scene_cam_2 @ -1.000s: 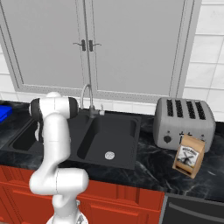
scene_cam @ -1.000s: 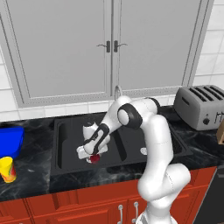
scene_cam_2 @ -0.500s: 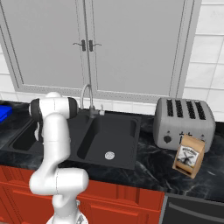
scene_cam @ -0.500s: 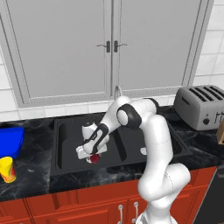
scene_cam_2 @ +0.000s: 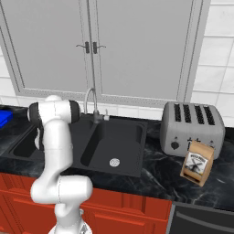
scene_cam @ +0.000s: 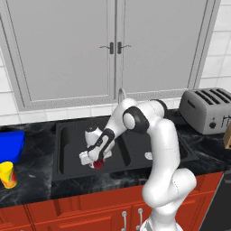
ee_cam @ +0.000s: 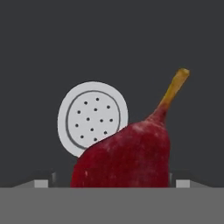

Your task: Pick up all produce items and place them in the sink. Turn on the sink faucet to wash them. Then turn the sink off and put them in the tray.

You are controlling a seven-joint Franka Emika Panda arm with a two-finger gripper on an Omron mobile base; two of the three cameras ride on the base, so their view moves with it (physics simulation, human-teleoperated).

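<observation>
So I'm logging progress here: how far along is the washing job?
Early. The red fruit is down in the left basin of the sink beside the drain, with the gripper low over it, jaws wide apart. Left: running the faucet, shutting it off, then moving the fruit to the blue tray.

The black counter (scene_cam: pixel 31 182) carries a blue tray (scene_cam: pixel 10 143) and yellow cup (scene_cam: pixel 7 174) at its left end, a sunken black sink (scene_cam_2: pixel 119 137) with a faucet (scene_cam_2: pixel 92 105) behind it, and at the right a toaster (scene_cam_2: pixel 192 128) and brown bag (scene_cam_2: pixel 198 162).
</observation>
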